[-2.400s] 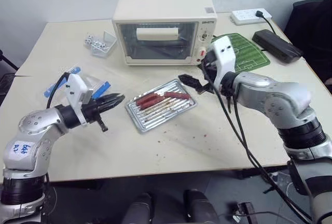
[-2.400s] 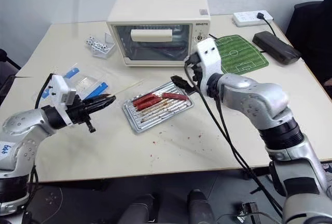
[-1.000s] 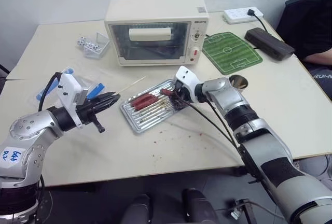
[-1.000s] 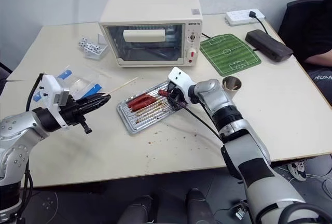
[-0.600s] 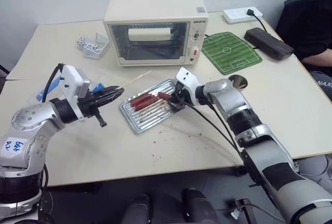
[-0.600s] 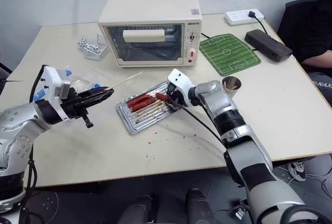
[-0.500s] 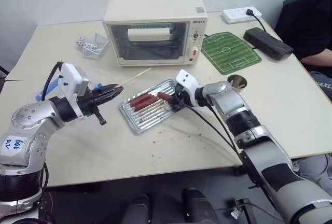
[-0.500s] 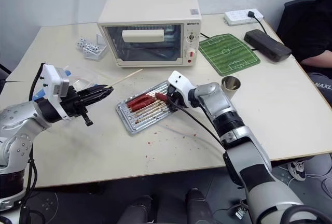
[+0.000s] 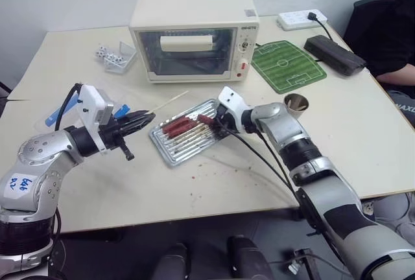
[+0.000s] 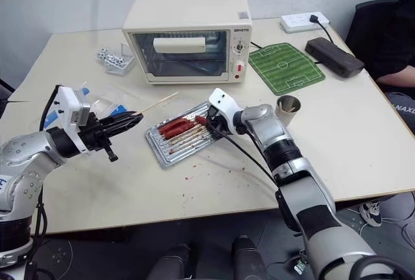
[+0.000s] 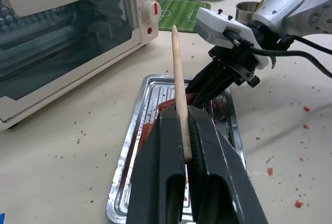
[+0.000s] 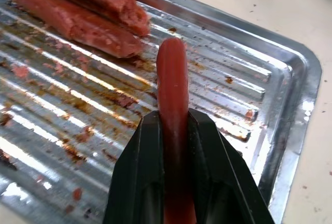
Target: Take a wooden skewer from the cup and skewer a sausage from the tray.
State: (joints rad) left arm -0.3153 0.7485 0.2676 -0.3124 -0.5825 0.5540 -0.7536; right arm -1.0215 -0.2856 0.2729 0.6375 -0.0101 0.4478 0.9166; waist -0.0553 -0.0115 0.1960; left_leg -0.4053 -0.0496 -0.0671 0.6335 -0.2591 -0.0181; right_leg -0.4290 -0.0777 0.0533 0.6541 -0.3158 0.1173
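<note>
left gripper (image 9: 146,120): clamped on skewer (image 9: 167,102), tip aimed right toward oven | tray (image 9: 165,152): between both arms | right gripper (image 12: 174,130): pinching sausage (image 12: 173,86) over tray, lengthwise toward left gripper, tips well apart.

my arms are silver-grey metal, built of rounded shells with black rings at the joints. each wrist carries a white box: the left box (image 9: 97,113) has rounded corners, and the right box (image 11: 224,25) shows small dark screws along its top face. my left gripper (image 9: 144,120) and right gripper (image 9: 216,121) both end in two black fingers (image 12: 150,182), smooth, flat-sided and tapering. a black cable (image 9: 66,102) loops off the left wrist, and more black cables (image 9: 272,163) hang along my right forearm. a white sticker (image 9: 19,186) with blue handwriting sits on my left upper arm.
</note>
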